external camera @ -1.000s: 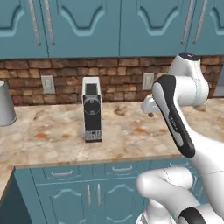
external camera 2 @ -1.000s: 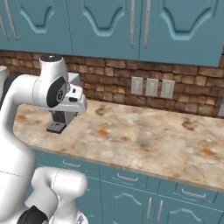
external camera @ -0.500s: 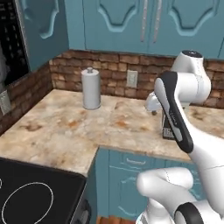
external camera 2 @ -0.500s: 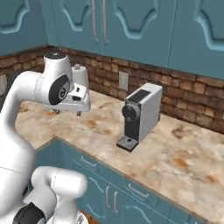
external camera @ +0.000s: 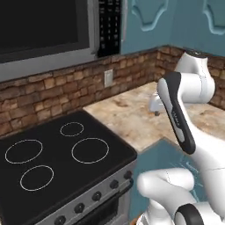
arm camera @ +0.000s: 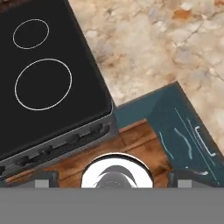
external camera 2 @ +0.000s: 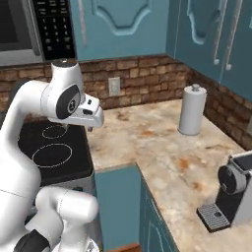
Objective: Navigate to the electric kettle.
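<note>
The end effector (external camera 2: pixel 91 127) hangs above the place where the black stove (external camera: pixel 66 158) meets the marble tabletop (external camera 2: pixel 162 147), and it points down. In the hand view its two dark fingertips (arm camera: pixel 43 180) stand far apart at the bottom edge, and nothing is between them, so it is wide open and holds nothing. In the left base view the end effector (external camera: pixel 156 110) shows just behind the white forearm, over the tabletop. Under it, the hand view shows the right side of the stove with two white burner rings (arm camera: pixel 43 84), a row of knobs (arm camera: pixel 70 141) on the front edge, a strip of wooden floor (arm camera: pixel 133 146) and the blue front of a lower cabinet (arm camera: pixel 175 127). Above the stove a microwave (external camera: pixel 44 26) hangs, with its dark keypad (external camera: pixel 110 24) on the right side. A brick wall (external camera 2: pixel 142 76) runs behind the tabletop and carries a white outlet (external camera 2: pixel 114 86). Farther to the right, near the corner, a paper towel roll (external camera 2: pixel 192 110) stands upright on the tabletop. A grey coffee machine (external camera 2: pixel 234 194) stands well apart from it, at the right edge of the right base view. Blue upper cabinets (external camera 2: pixel 123 24) hang over the tabletop.
</note>
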